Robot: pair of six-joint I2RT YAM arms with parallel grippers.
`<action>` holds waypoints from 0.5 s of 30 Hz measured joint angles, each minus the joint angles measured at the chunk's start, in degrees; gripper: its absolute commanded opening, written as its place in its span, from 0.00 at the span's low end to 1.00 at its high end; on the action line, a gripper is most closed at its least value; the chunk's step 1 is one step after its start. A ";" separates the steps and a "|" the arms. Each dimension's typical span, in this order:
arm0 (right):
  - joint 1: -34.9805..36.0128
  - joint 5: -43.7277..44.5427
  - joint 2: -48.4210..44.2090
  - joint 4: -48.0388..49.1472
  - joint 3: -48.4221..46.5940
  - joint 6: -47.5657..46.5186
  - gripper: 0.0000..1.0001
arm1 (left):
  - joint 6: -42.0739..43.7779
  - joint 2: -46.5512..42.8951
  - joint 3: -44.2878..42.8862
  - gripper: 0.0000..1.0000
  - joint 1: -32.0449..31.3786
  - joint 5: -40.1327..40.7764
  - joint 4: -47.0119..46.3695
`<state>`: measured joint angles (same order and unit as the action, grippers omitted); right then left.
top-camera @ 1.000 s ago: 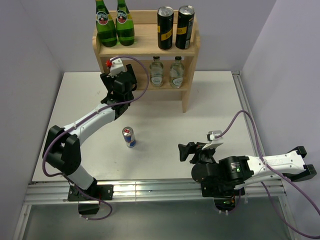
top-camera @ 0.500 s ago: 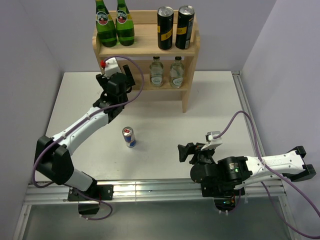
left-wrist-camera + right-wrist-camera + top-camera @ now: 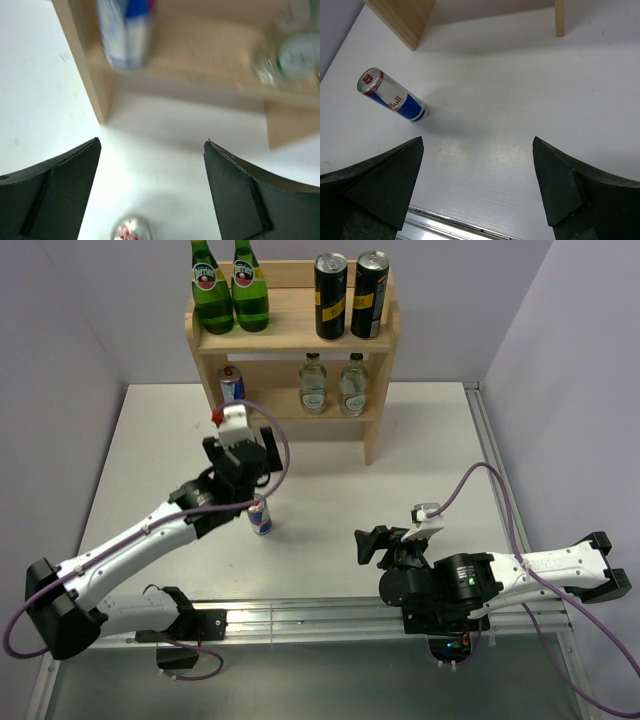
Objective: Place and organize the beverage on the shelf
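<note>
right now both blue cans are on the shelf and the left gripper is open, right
Not quite. Only one blue can is on the shelf; the second blue can stands on the table, as the top external view shows. The left gripper is open.

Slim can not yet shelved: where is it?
Top view: slim can stands on the table, left of centre, under the left claw, before the shelf.

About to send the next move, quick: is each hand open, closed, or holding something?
Left hand: open, empty, right by the slim can.
Right hand: open, empty.
</note>
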<state>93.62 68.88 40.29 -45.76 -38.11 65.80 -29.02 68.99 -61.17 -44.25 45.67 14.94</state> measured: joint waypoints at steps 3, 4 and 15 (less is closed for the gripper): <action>0.07 -0.33 0.00 -0.37 0.00 0.83 0.96 | -5.84 -4.02 4.52 0.91 -6.84 1.18 5.25; 0.15 -0.37 0.00 -0.55 0.04 1.11 0.96 | -8.11 -5.44 6.45 0.91 -9.33 1.29 7.28; 0.37 -0.79 0.33 -1.11 0.31 2.43 0.96 | -22.71 -11.61 24.11 0.91 -15.45 0.26 12.00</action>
<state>94.00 68.10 40.62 -46.87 -37.80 68.23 -51.72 57.39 -37.06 -59.70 45.93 26.94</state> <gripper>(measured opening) 0.964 0.911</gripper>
